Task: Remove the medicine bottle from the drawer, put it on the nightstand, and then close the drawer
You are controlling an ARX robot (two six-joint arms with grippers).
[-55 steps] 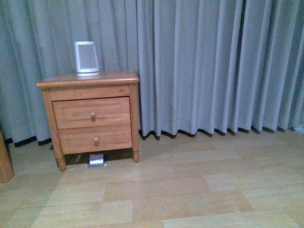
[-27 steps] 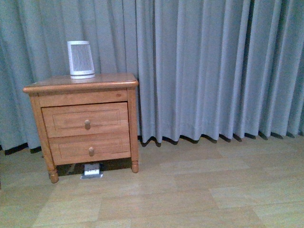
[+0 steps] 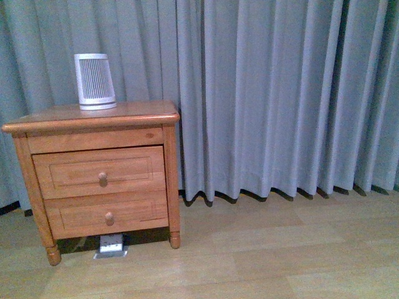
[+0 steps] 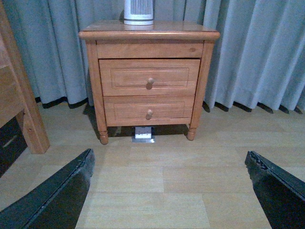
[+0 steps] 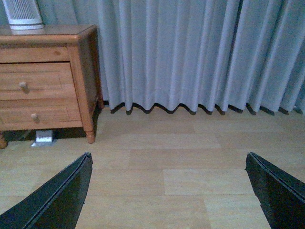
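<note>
The right gripper (image 5: 169, 191), its two black fingers (image 5: 57, 200) spread wide apart, hangs over a pale wooden plank floor (image 5: 167, 157). At ten o'clock from it stands the orange-brown wooden nightstand (image 5: 80, 71), with its upper drawer (image 5: 38, 81) closed and a white ribbed cylinder (image 5: 21, 12) on top. A grey pleated curtain (image 5: 200, 52) hangs at twelve o'clock.

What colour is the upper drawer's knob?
The knob is orange-brown wood; clearest in the left wrist view.
</note>
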